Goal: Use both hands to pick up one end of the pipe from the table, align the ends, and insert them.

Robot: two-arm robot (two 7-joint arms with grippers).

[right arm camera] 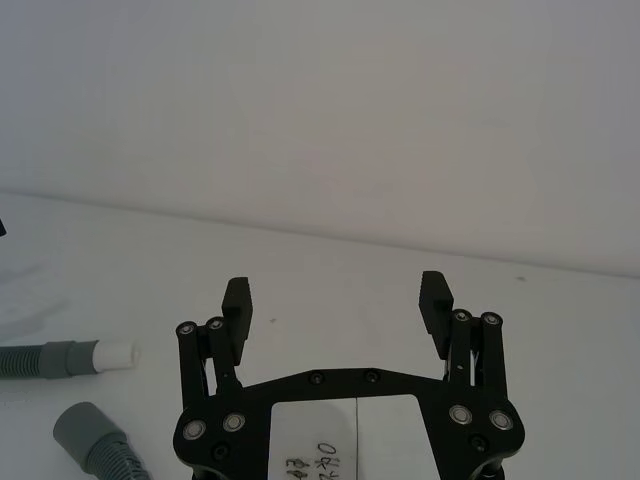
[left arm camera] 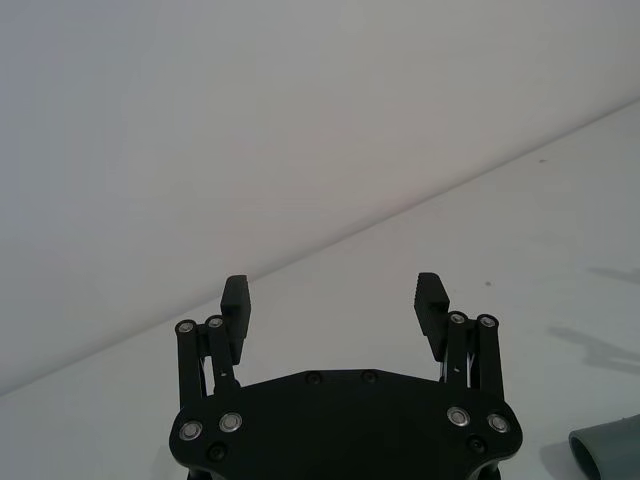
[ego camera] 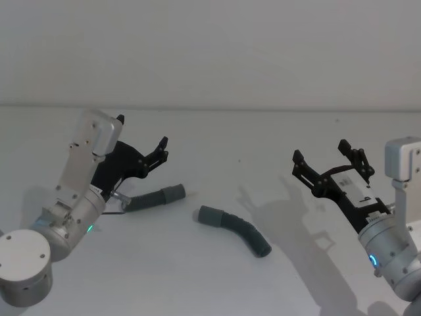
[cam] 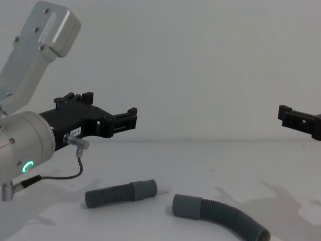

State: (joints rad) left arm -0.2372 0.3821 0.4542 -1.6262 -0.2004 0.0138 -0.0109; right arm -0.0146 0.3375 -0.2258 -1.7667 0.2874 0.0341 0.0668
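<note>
Two dark grey ribbed pieces of the pipe lie on the white table (ego camera: 197, 283). The shorter piece (ego camera: 152, 197) is straight, and its grey cuff (right arm camera: 68, 358) ends in a short white tip (right arm camera: 117, 354). The longer piece (ego camera: 238, 228) curves, with its cuff (ego camera: 211, 214) facing the shorter one across a small gap. My left gripper (ego camera: 142, 133) hovers open above the shorter piece's back end, holding nothing. My right gripper (ego camera: 320, 151) hangs open and clear of the table, to the right of the longer piece. Both pieces lie side-on in the chest view, shorter (cam: 120, 192) and longer (cam: 220, 213).
A thin grey cable (cam: 70, 173) loops down from the left wrist close to the shorter piece. Bare white tabletop surrounds the hoses, and a plain white wall (ego camera: 210, 52) stands behind.
</note>
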